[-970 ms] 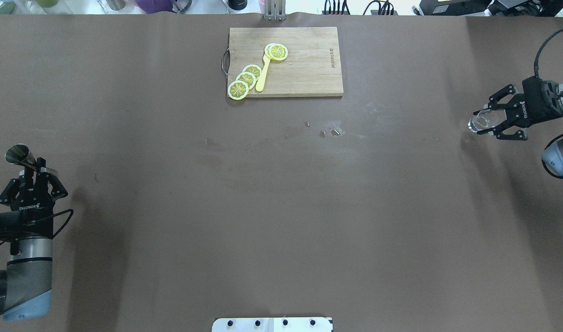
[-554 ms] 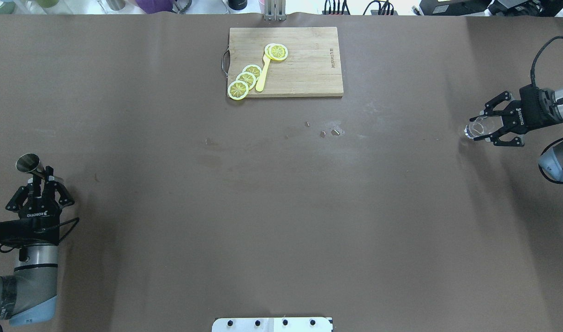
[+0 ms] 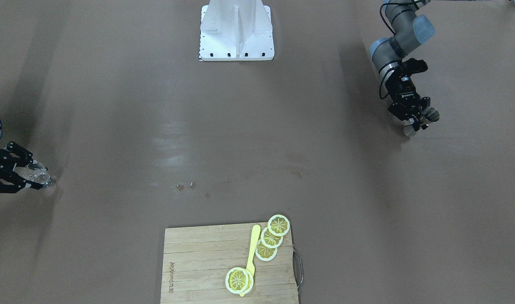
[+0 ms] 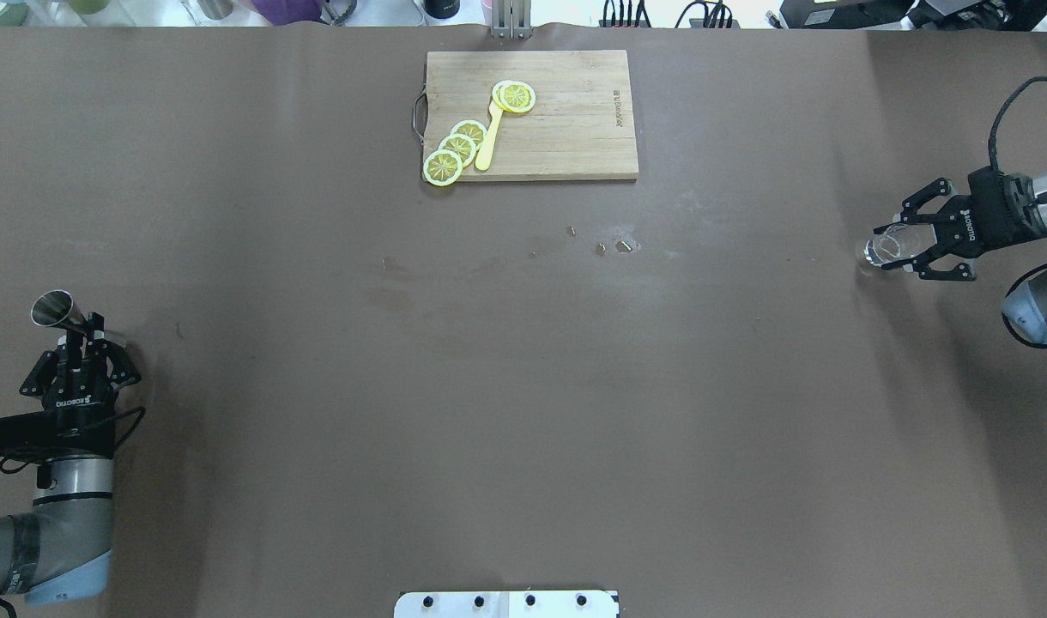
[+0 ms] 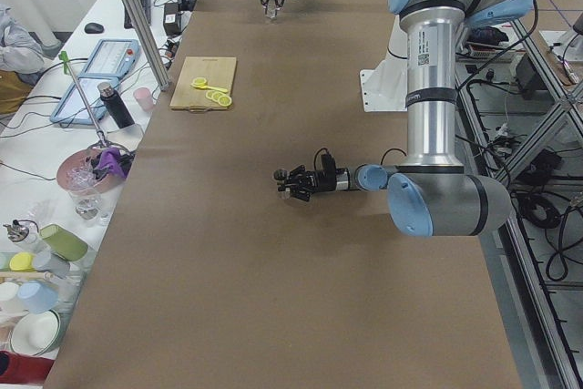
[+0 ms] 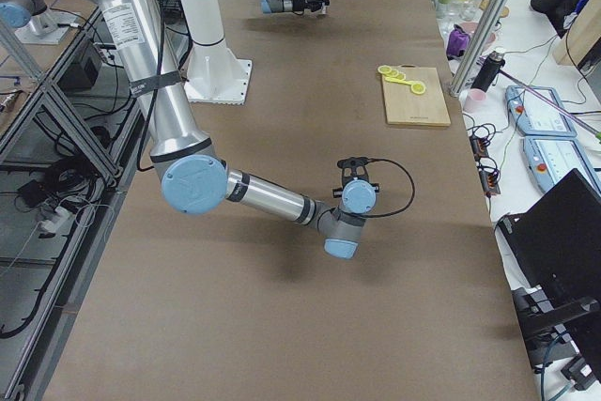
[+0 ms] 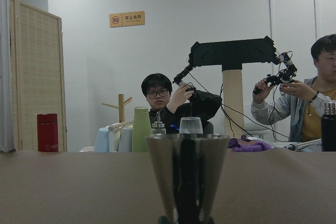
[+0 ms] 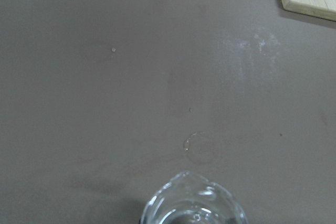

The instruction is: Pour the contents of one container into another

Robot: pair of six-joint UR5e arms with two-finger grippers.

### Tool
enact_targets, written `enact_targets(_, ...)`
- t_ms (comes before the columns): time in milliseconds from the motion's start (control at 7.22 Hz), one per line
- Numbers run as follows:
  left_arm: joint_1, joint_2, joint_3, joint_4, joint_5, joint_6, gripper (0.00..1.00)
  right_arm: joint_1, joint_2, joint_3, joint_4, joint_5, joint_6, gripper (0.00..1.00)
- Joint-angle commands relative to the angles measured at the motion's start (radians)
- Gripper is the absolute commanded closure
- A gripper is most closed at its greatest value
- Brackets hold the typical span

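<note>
At the table's far left my left gripper (image 4: 84,333) is shut on the waist of the grey steel jigger (image 4: 53,309), which stands upright with its open cone up. The jigger (image 7: 187,177) fills the lower middle of the left wrist view, and shows by the left gripper (image 3: 418,120) as the jigger (image 3: 430,114) in the front view. At the far right my right gripper (image 4: 905,245) is shut on the small clear glass (image 4: 884,249), low over the table. The glass rim (image 8: 191,205) shows at the bottom of the right wrist view, and the glass (image 3: 37,175) at the front view's left.
A wooden cutting board (image 4: 566,129) with lemon slices (image 4: 455,150) and a yellow utensil (image 4: 489,137) lies at the far middle. Small wet spots (image 4: 614,247) mark the brown table near the centre. The white robot base (image 4: 506,603) sits at the near edge. Operators sit beyond the table.
Both grippers have come lower with their loads. The left one came almost straight down with the jigger; the right one shifted slightly inward with the glass.
</note>
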Motion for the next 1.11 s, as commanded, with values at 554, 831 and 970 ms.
enact_targets(554, 0.009, -0.010, -0.006, 0.108, 0.049, -0.010, 0.01, -0.011, -0.001, -0.007, 0.016, 0.038, 0.028, 1.00)
enact_targets(831, 0.022, 0.001, -0.045, 0.110, 0.051, -0.009, 0.01, -0.014, 0.002, -0.007, 0.016, 0.038, 0.061, 0.93)
enact_targets(970, 0.024, 0.007, -0.069, 0.112, 0.054, -0.009, 0.01, -0.014, 0.002, -0.007, 0.020, 0.038, 0.063, 0.58)
